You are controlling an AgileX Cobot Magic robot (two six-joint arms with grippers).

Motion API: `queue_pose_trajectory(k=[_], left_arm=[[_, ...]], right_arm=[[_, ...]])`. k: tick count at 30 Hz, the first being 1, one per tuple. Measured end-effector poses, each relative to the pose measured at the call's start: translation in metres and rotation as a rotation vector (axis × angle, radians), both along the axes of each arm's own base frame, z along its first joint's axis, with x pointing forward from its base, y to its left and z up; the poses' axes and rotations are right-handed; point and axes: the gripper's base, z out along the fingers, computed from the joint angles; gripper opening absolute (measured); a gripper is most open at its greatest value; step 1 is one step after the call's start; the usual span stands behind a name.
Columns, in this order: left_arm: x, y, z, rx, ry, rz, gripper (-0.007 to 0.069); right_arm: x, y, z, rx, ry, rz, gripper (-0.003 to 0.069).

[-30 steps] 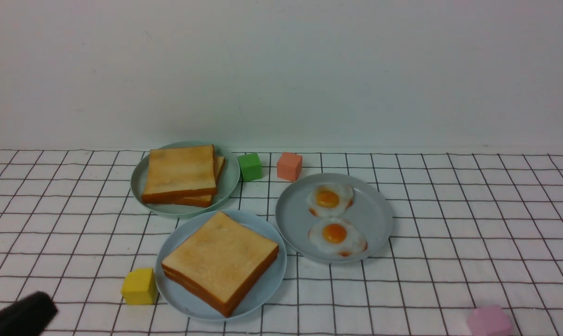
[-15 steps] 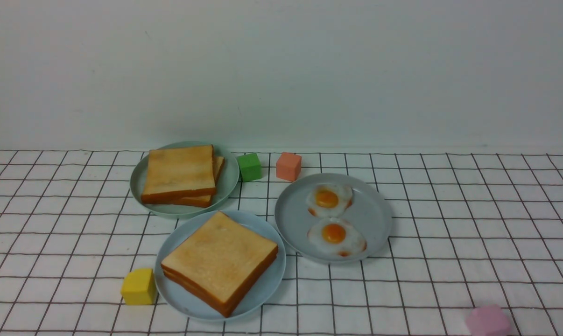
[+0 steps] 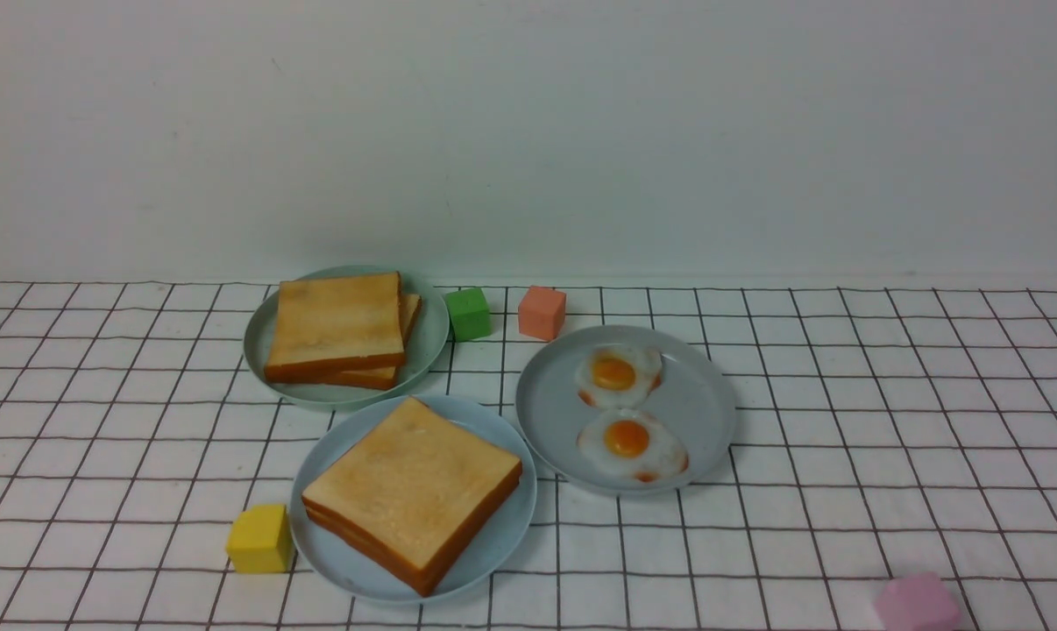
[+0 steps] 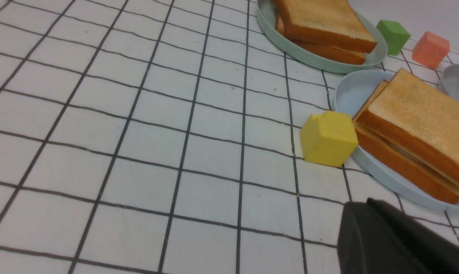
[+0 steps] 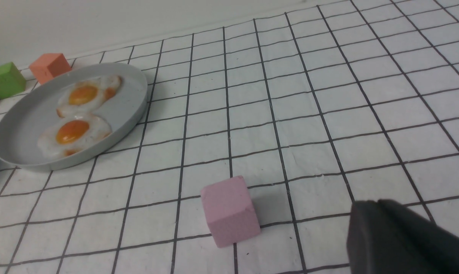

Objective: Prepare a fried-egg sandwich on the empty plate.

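The fried-egg sandwich [image 3: 414, 491], two toast slices stacked, lies on the light blue plate [image 3: 499, 543] at the front centre. In the left wrist view the sandwich [image 4: 416, 129] shows a thin pale layer between its slices, and the plate [image 4: 349, 93] lies under it. My left gripper [image 4: 360, 207] is shut and empty, low over the cloth, near the yellow block and apart from the plate. My right gripper [image 5: 370, 207] is shut and empty, beside the pink block. Neither gripper shows in the front view.
A grey plate [image 3: 546, 421] holds two fried eggs [image 3: 627, 438]. A pale green plate [image 3: 261, 342] holds two toast slices [image 3: 336, 324]. Blocks stand about: green [image 3: 469, 313], salmon [image 3: 542, 311], yellow [image 3: 260, 537] touching the blue plate, pink [image 3: 917, 603].
The dark tip of my left gripper, at the front view's lower left corner a second ago, has drawn back out of that view. Nothing on the table has moved.
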Motion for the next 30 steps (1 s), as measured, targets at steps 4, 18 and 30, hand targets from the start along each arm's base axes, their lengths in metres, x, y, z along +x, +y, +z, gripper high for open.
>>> queue_pose_trajectory(k=[4,18,30], left_arm=[[0.0000,0.0000,0.0000,-0.001,0.000,0.000,-0.0013],[0.0000,0.0000,0.0001,-0.002,-0.001,0.001,-0.0013],[0.0000,0.0000,0.0001,-0.002,-0.001,0.001,-0.0013]], right_arm=[[0.0000,0.0000,0.0000,0.000,0.000,0.000,0.0045],[0.0000,0.0000,0.0000,0.001,0.000,0.000,0.0063],[0.0000,0.0000,0.0000,0.001,0.000,0.000,0.0081]])
